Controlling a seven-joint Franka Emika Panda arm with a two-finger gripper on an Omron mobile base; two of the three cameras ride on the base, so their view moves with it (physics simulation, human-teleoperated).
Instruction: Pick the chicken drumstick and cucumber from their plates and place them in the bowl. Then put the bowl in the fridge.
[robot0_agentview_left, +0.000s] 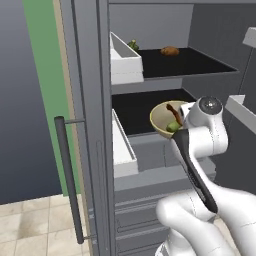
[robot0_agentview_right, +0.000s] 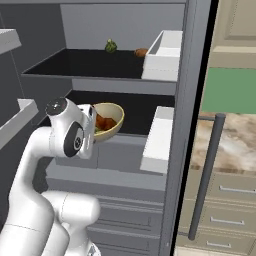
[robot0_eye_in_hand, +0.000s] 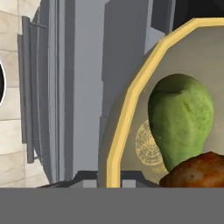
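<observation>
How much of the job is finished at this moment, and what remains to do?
Done: the cucumber and the chicken drumstick both lie in the bowl, and the fridge stands open. In hand: the claw is shut on the bowl's rim and holds it tilted at the front of the dark lower shelf. Left: set the bowl down on the shelf and let go.

hidden: gripper fingertips behind bowl (robot0_agentview_left: 167, 120) rim | cut off: chicken drumstick (robot0_eye_in_hand: 197, 171) at hand view's bottom | cucumber (robot0_agentview_left: 174, 127) mostly behind wrist

cream yellow-rimmed bowl (robot0_eye_in_hand: 131, 109), green cucumber (robot0_eye_in_hand: 181, 118), grey fridge (robot0_agentview_left: 90, 100)
</observation>
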